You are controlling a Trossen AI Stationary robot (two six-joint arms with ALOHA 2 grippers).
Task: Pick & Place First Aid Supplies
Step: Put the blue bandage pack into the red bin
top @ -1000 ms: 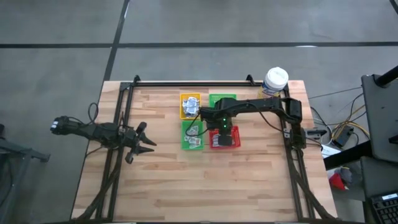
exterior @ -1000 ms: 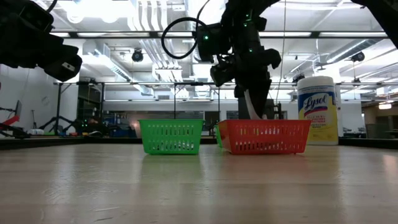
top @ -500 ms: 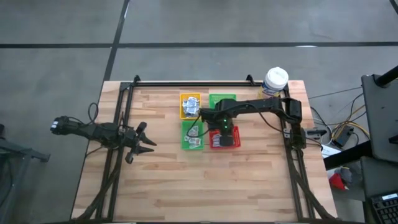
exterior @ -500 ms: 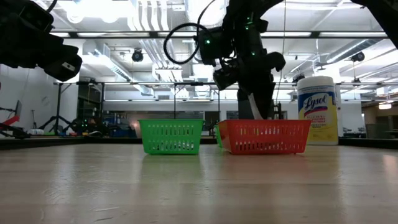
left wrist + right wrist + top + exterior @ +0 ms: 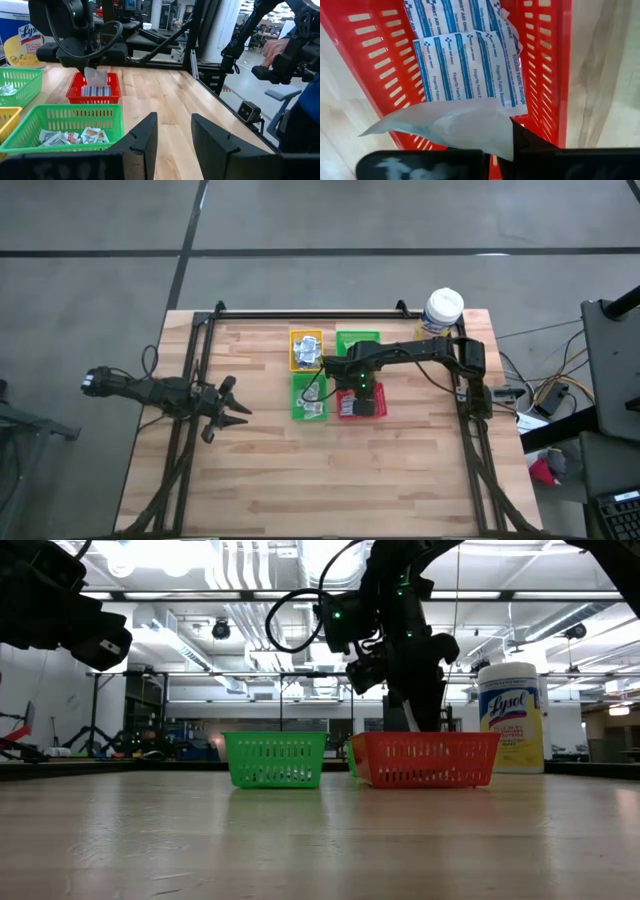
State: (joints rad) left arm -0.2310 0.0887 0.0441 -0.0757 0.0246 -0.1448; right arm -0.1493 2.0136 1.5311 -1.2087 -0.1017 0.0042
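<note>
White bandage packet: clamped between the shut fingers of the right gripper, hanging over the red tray; the gripper has sunk toward the tray rim over the last second, so release looks close. The packet's long axis runs sideways from the fingers, its free end pointing toward the tray's side.
Tray contents: blue-and-white knuckle bandages, flat, stripes along the tray's length.
Adjacent: green tray of sachets, toward the table's far middle.
Left gripper: at the table's left edge, fingers apart, empty.

Lysol canister, coloured trays
</note>
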